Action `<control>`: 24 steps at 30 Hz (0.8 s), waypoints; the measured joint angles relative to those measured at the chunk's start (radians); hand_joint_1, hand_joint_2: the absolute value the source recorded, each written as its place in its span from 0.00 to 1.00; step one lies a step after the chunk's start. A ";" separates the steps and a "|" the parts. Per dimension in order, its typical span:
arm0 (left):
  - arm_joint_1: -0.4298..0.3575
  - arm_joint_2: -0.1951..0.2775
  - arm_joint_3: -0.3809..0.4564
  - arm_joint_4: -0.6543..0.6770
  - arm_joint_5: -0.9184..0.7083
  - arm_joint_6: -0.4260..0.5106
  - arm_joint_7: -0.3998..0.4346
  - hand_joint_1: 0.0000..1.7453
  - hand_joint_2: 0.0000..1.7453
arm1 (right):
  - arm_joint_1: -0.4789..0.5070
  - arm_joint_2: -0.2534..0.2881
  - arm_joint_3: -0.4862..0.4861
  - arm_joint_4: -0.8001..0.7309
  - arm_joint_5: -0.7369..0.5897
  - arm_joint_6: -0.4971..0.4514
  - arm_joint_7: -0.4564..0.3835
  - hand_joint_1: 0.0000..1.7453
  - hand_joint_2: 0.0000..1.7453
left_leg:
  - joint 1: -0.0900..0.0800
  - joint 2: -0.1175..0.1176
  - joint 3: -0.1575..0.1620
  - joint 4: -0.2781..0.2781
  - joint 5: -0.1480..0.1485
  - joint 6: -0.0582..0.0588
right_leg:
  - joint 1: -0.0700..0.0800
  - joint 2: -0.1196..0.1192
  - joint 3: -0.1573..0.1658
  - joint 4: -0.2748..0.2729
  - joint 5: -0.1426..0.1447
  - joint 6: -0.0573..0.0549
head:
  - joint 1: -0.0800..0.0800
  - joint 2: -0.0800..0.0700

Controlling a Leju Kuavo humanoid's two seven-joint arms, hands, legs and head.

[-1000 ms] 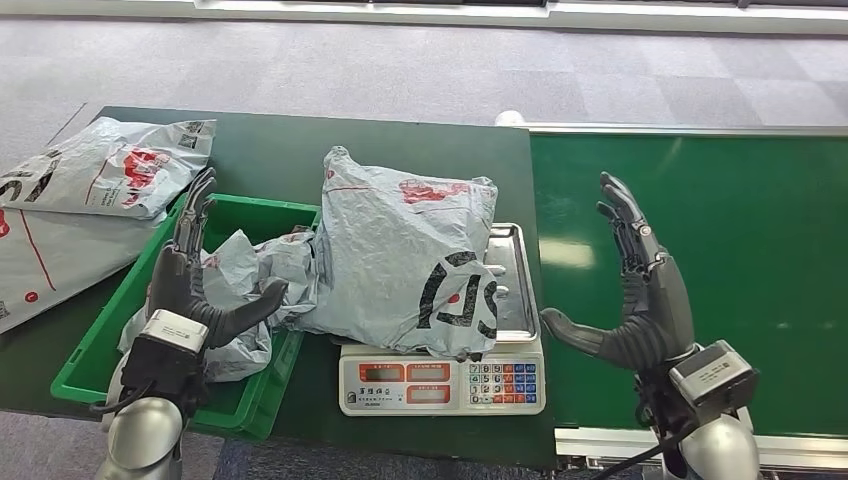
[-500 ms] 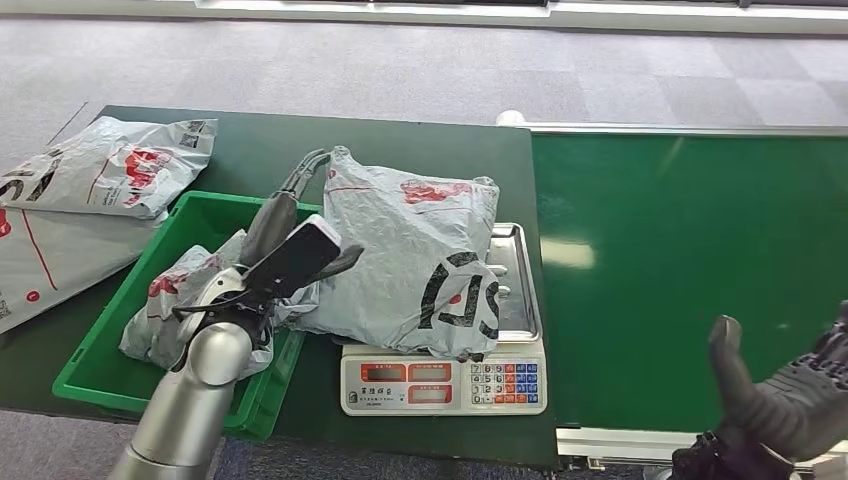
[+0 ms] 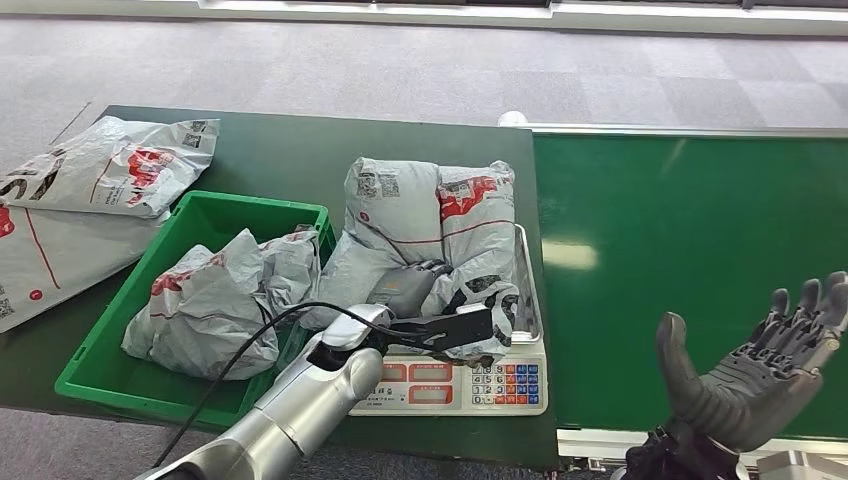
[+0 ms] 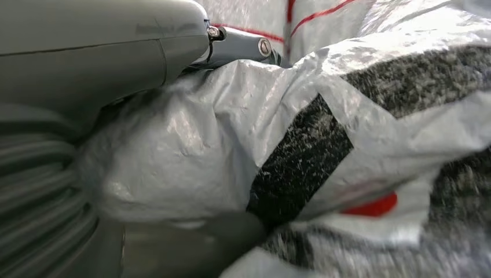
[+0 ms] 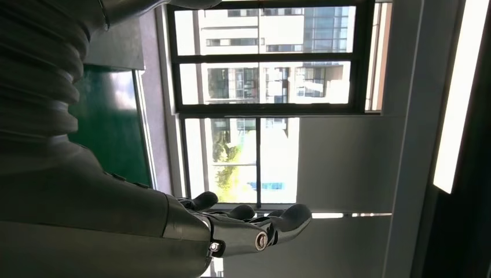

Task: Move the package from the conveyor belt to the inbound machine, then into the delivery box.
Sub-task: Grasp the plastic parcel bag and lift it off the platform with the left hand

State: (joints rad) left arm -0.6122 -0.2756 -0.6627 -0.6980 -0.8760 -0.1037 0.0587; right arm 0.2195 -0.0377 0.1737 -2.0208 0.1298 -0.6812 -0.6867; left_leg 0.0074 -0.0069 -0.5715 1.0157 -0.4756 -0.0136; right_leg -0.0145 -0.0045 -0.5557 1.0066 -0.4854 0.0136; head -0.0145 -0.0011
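Observation:
A grey plastic package (image 3: 440,215) with red and black print lies bunched up on the steel pan of the weighing scale (image 3: 445,385). My left arm reaches across from the lower left. My left hand (image 3: 408,290) is dug into the package's near side. In the left wrist view the package (image 4: 324,150) is squeezed between the thumb (image 4: 116,52) and a finger above it. My right hand (image 3: 760,370) hovers palm up at the lower right, over the near edge of the green conveyor belt (image 3: 690,220), fingers spread and holding nothing. The right wrist view has those fingers (image 5: 255,229) before a window.
Left of the scale a green bin (image 3: 90,350) holds another crumpled grey package (image 3: 215,305). Two more packages (image 3: 110,165) lie on the dark table at the far left. The belt carries nothing.
My left arm swung from the bin across to the scale and took hold of the package, which has turned and folded over. My right hand dropped to the lower right and turned palm up.

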 joint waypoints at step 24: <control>0.014 0.032 0.039 -0.132 -0.031 0.173 -0.057 1.00 1.00 | 0.013 0.013 0.004 0.016 0.022 -0.011 0.010 0.00 1.00 | 0.000 0.001 0.002 0.000 0.000 0.000 | 0.000 0.001 0.001 0.001 0.000 0.000 | 0.000 0.000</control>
State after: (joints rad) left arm -0.5982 -0.2439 -0.6234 -0.8300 -0.9068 0.0694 0.0016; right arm 0.2321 -0.0248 0.1781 -2.0043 0.1513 -0.6924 -0.6764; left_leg 0.0075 -0.0063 -0.5698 1.0154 -0.4751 -0.0141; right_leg -0.0141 -0.0032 -0.5542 1.0071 -0.4852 0.0132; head -0.0146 -0.0011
